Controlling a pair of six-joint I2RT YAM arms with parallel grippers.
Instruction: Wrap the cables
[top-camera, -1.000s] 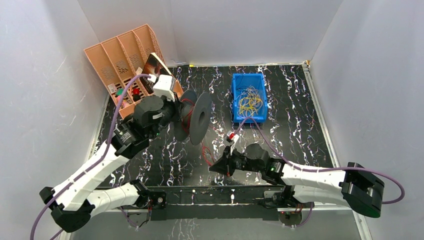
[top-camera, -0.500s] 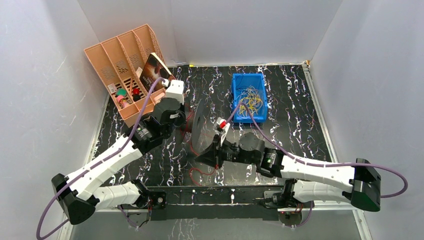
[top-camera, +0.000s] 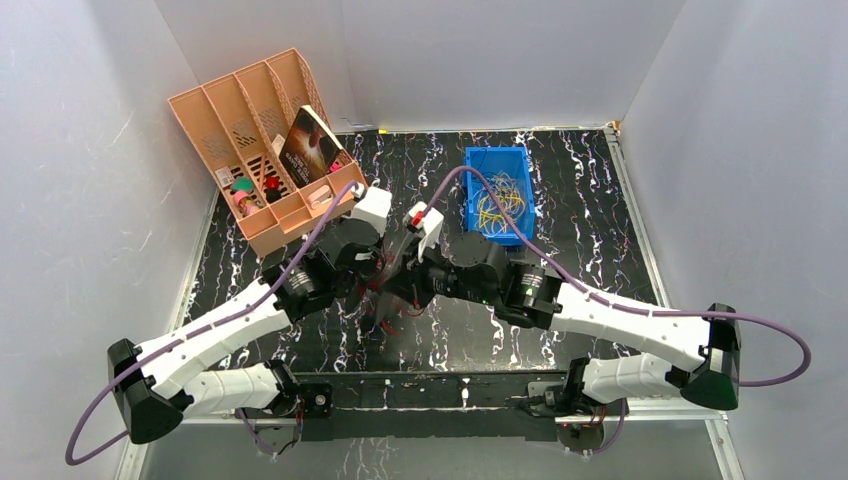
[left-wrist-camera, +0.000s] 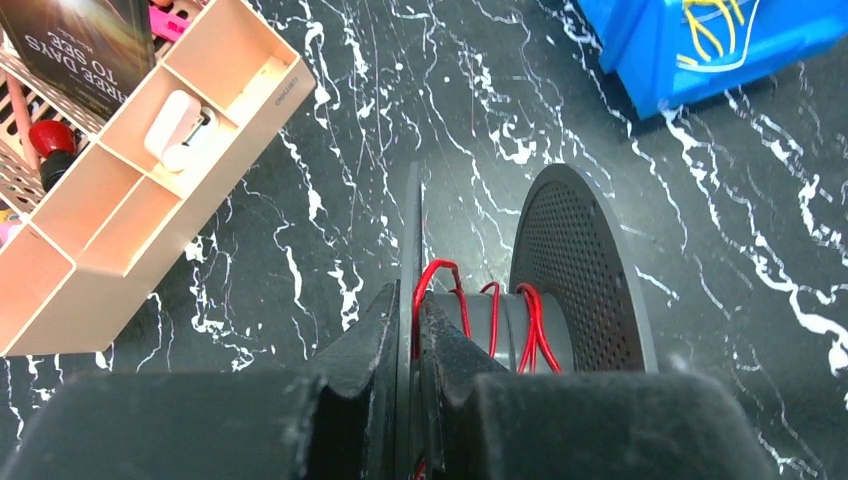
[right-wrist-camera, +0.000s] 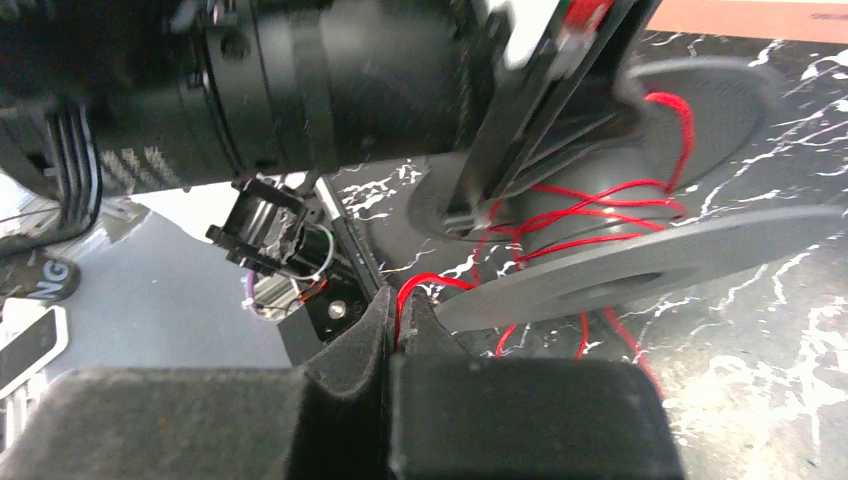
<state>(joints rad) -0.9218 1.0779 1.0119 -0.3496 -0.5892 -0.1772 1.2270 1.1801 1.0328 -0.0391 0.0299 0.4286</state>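
The black spool (left-wrist-camera: 585, 265) has a grey core with a few turns of thin red cable (left-wrist-camera: 530, 325) on it. My left gripper (left-wrist-camera: 410, 300) is shut on the spool's left flange, which stands edge-on between the fingers. My right gripper (right-wrist-camera: 398, 300) is shut on a loop of the red cable (right-wrist-camera: 600, 215) just beside the spool's near flange (right-wrist-camera: 650, 260). In the top view the two grippers, left (top-camera: 372, 262) and right (top-camera: 402, 290), meet at mid-table and hide most of the spool (top-camera: 392, 262). Loose red cable (top-camera: 385, 322) hangs below them.
A peach desk organizer (top-camera: 250, 120) holding a book (top-camera: 310, 145) and small items stands at the back left, close to the left arm. A blue bin (top-camera: 475, 200) with yellow wires (top-camera: 497, 205) sits at the back centre-right, behind the right wrist. White walls enclose the black marbled table.
The left gripper has lowered the spool. The right gripper has moved up and left from the table's front to the spool, drawing the red cable with it.
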